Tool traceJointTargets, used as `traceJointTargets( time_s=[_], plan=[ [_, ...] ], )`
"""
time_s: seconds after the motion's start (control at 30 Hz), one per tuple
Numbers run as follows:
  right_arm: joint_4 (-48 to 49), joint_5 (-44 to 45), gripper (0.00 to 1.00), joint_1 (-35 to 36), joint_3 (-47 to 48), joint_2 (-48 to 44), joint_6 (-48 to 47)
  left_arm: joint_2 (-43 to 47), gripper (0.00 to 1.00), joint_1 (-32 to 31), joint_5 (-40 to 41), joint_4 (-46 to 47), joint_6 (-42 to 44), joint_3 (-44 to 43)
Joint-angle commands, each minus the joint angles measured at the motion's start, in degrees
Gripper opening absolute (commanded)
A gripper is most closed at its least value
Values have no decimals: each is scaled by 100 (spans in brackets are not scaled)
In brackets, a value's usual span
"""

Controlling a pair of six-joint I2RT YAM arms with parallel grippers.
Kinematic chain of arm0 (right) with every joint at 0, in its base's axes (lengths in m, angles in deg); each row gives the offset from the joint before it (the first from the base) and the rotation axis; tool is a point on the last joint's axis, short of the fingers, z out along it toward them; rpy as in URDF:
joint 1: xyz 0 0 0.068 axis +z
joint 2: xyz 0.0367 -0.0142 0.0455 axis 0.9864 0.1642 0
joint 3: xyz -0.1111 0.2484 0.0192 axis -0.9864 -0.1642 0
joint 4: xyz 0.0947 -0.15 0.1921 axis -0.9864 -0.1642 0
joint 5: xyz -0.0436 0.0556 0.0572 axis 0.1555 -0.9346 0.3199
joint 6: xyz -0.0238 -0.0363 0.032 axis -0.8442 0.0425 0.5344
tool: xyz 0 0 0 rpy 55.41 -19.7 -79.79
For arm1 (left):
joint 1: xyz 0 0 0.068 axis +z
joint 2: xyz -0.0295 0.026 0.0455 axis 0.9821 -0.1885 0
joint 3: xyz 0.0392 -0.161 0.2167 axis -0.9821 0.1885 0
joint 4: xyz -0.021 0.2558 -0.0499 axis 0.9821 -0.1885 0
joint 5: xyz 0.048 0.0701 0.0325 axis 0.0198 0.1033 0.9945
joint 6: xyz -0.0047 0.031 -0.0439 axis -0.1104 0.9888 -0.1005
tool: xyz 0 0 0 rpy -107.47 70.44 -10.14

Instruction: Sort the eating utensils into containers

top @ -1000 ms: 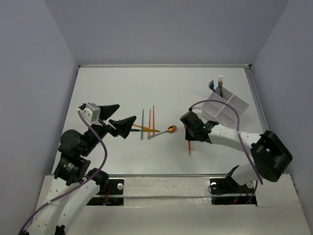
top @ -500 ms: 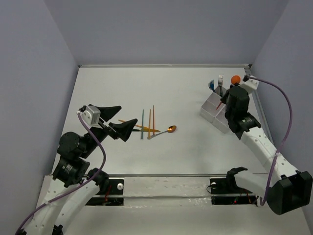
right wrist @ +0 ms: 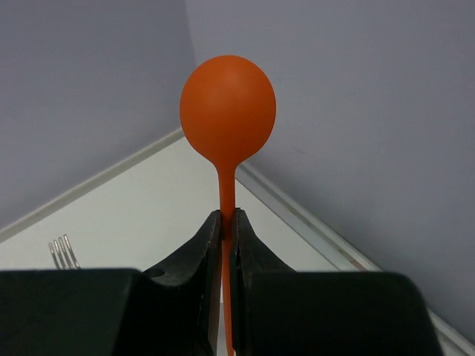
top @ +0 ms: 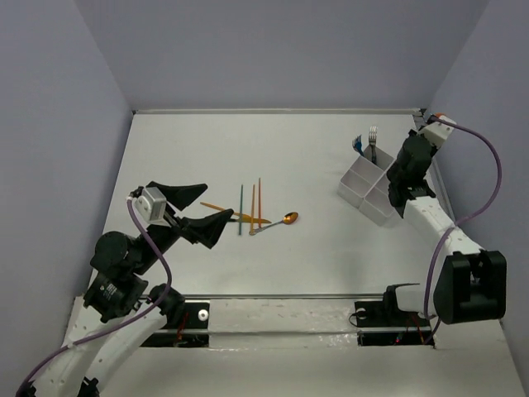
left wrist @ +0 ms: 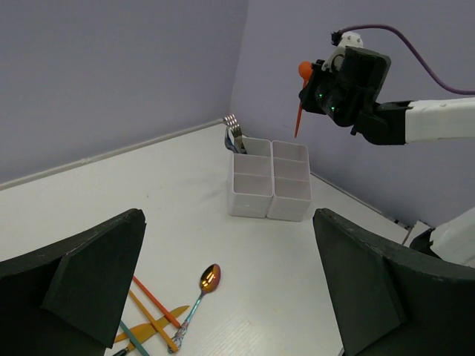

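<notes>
Top view first. The right tool (top: 413, 153) has swung in one second from low over the middle of the surface to high at the far right, beside the box (top: 369, 184). Half a second ago it hung over the box's far right cell; now it sits further back, towards the side wall. I can't make out its load from up here. Two forks (top: 371, 136) stand in the box's back cell. The left tool (top: 198, 207) waits with its fingers spread wide and nothing between them, hardly shifted. Just beside it, the sticks (top: 252, 207) and the copper spoon (top: 281, 221) lie on the surface, untouched.

Left wrist view: there it is! The orange spoon (left wrist: 303, 72) is up in the air, bowl on top, handle pointing down, its tip above the box's far right cell and well clear of the rim. The four cells face up, and only the forks' cell is filled.

Right wrist view: the right tool's fingers (right wrist: 210, 245) are pinched tight on the spoon's thin handle just under the bowl, and the fork tines peek in at lower left.

So the pick-up is done and the carry looks nearly over. My read is that the spoon goes down into an open cell, then gets let go. That handle is slim, so the line-up over the cell needs care. After that, the sticks and copper spoon are left to sort.
</notes>
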Motion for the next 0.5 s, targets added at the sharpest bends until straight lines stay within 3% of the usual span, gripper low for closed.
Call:
traceJointTargets(
  time_s=[0.0, 0.27, 0.47],
  plan=[
    [1200, 388, 0, -10, 31, 340, -948, 95, 99, -98, 158, 136, 99, -76],
    [1649, 538, 0, -10, -188, 1025, -1089, 139, 99, -213, 316, 101, 125, -76],
    [1474, 441, 0, -10, -346, 1122, -668, 104, 99, -265, 325, 101, 134, -76]
  ],
)
